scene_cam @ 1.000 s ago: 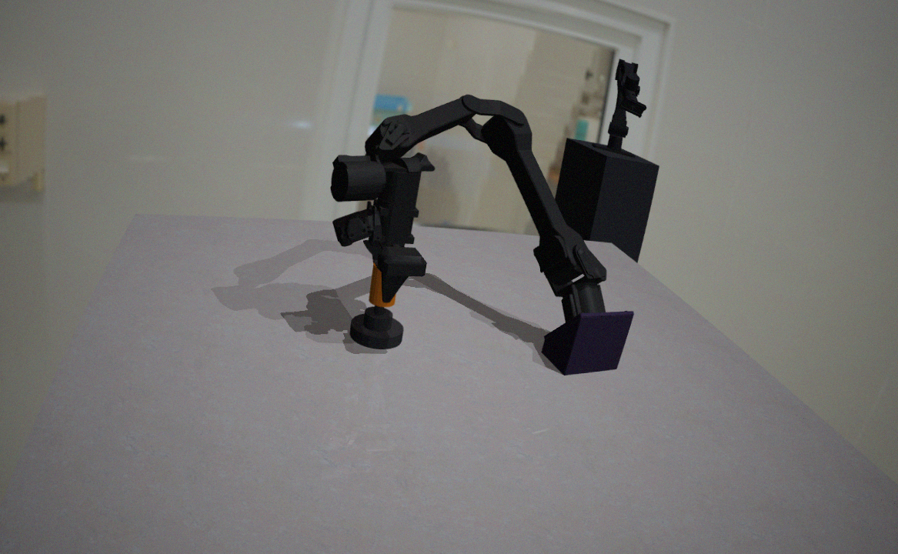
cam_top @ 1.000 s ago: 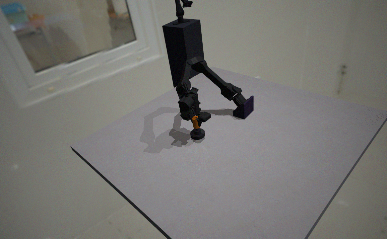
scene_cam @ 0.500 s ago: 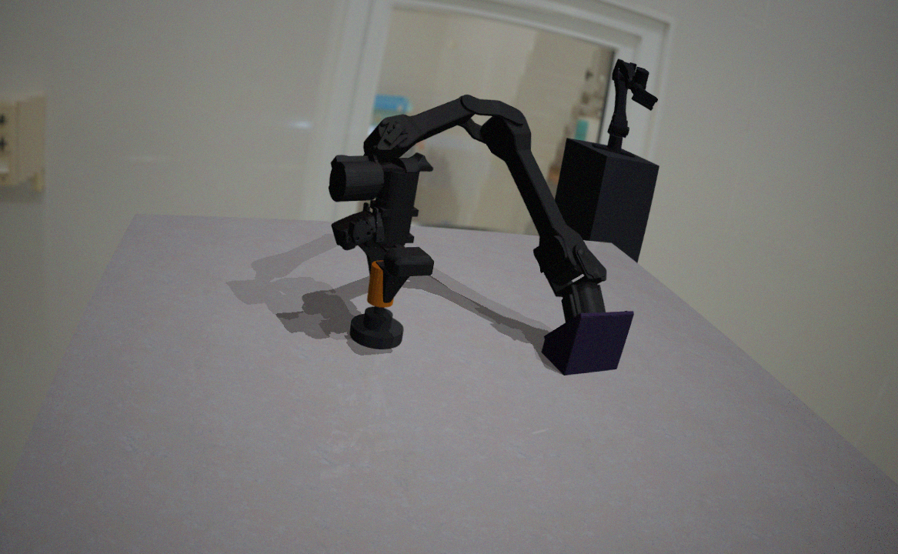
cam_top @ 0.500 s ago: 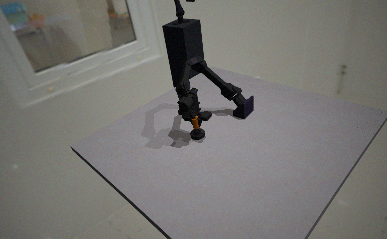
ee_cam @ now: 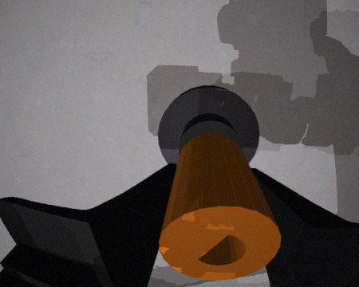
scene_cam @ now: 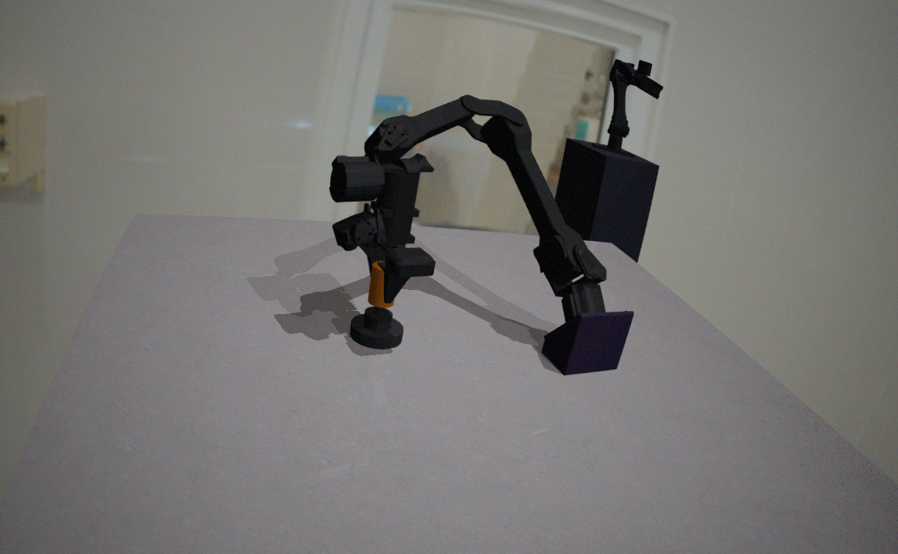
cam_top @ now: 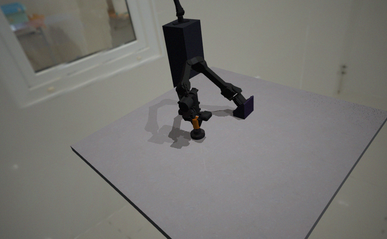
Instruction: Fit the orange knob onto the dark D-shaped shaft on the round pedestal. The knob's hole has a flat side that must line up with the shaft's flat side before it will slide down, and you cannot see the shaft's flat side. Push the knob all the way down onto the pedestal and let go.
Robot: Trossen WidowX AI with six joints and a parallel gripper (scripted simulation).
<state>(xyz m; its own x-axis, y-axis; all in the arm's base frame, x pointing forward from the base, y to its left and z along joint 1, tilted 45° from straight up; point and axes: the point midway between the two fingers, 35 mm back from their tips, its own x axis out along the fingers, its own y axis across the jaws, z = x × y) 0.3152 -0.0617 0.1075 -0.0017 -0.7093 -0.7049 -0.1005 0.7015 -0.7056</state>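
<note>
My gripper [cam_top: 196, 119] [scene_cam: 386, 278] [ee_cam: 211, 173] is shut on the orange knob [cam_top: 195, 122] [scene_cam: 380, 284] [ee_cam: 217, 186] and holds it upright. The knob's top end faces the wrist camera and shows a D-shaped hole [ee_cam: 223, 250] with its flat side toward the upper left. The knob's lower end stands right over the dark shaft [scene_cam: 375, 318] [ee_cam: 203, 123] on the round pedestal [cam_top: 197, 134] [scene_cam: 376, 333] [ee_cam: 171, 123]. A short length of shaft shows between the knob and the pedestal top. The shaft's flat side is hidden.
The grey table [cam_top: 248, 166] [scene_cam: 300, 448] carries the arm's purple base block [cam_top: 245, 107] [scene_cam: 588, 341]. A tall dark box [cam_top: 182, 47] [scene_cam: 606, 196] with a camera post stands at the table's back edge.
</note>
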